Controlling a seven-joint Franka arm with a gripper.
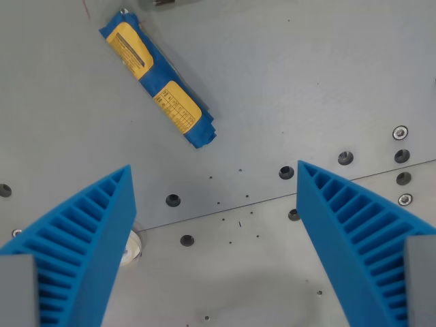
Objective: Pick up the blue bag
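Observation:
A blue bag (158, 83) with yellow label patches lies flat on the grey metal table (293, 75), slanting from the wrist view's upper left down toward the centre. My gripper (214, 178) hangs above the table, open, its two blue ribbed fingers (88, 238) spread wide at the bottom corners. Nothing sits between them. The bag's lower end is a little above and left of the gap between the fingertips, apart from both.
The table has several bolt holes (173, 200) and screws (400, 132) scattered across it, with a seam line running across the lower half. A small white round object (132, 246) peeks out beside the left finger. A dark object (163, 3) shows at the top edge.

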